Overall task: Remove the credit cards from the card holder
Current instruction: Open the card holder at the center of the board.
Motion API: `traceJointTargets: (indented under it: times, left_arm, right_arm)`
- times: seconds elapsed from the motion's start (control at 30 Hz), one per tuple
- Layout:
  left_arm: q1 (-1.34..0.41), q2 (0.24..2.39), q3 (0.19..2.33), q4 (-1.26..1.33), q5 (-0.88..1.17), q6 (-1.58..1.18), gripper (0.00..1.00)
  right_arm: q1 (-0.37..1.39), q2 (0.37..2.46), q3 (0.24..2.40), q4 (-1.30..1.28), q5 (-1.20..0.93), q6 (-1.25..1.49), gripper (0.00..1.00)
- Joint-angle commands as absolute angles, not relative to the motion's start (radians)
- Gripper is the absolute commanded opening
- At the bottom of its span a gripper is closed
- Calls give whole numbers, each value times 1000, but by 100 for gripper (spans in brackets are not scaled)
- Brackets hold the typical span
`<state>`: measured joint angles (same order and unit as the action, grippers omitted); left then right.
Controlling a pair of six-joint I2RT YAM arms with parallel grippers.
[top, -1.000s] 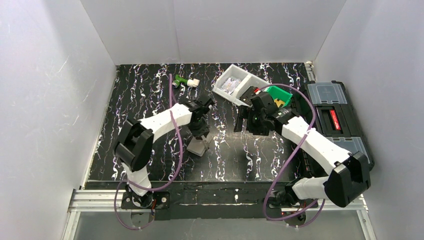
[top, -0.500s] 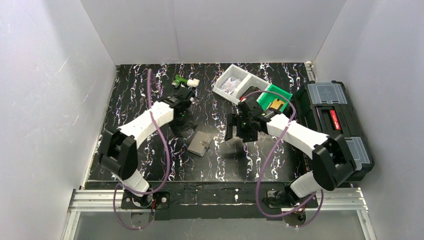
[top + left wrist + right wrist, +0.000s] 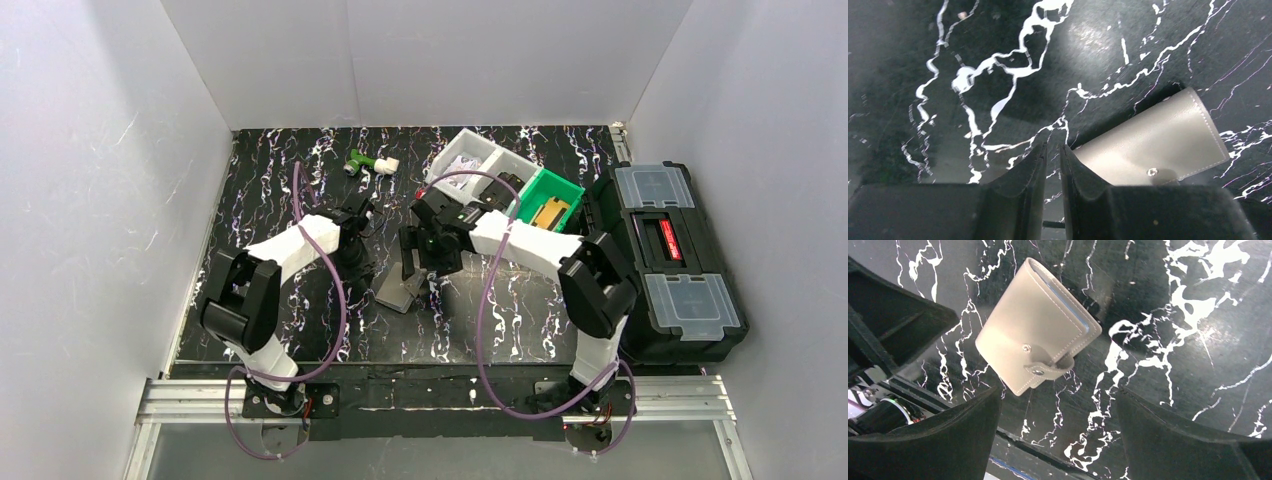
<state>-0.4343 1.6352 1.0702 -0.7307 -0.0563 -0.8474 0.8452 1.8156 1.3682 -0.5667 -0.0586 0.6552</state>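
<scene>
no readable text (toolbox label (image 3: 668, 240) too blurred)

The right gripper (image 3: 1057, 395) hangs wide-jawed over the holder (image 3: 1038, 337). Bare table (image 3: 470, 320) lies open ahead of it and to its right. On its left the left gripper (image 3: 1053, 150), fingers nearly together, stands just beside the holder's corner. Behind the right gripper, the white bin (image 3: 470, 160) and green bin (image 3: 548, 205) block the way.
</scene>
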Motion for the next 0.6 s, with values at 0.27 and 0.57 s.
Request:
traceJointTargets:
  times: [0.27, 0.57]
  left_arm:
    - [-474, 1695, 1023, -575, 67, -850, 14]
    - [-552, 1681, 983, -552, 72, -923, 13]
  right_arm:
    - [877, 1934, 1467, -639, -15, 657, 89]
    - [877, 1932, 1408, -618, -5, 669, 86]
